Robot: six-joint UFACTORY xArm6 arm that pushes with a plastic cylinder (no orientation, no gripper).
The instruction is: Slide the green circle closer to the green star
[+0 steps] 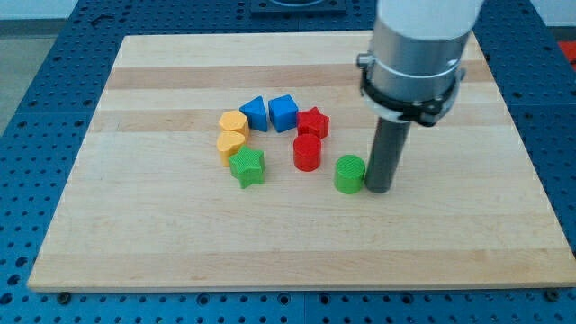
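Note:
The green circle stands on the wooden board right of centre. The green star lies to its left, past a red cylinder. My tip rests on the board right against the green circle's right side, touching it or nearly so. The rod rises from there to the arm's grey body at the view's top.
A red star sits above the red cylinder. A blue cube and a blue triangle lie at the cluster's top. Two yellow blocks sit above the green star. The wooden board lies on a blue perforated table.

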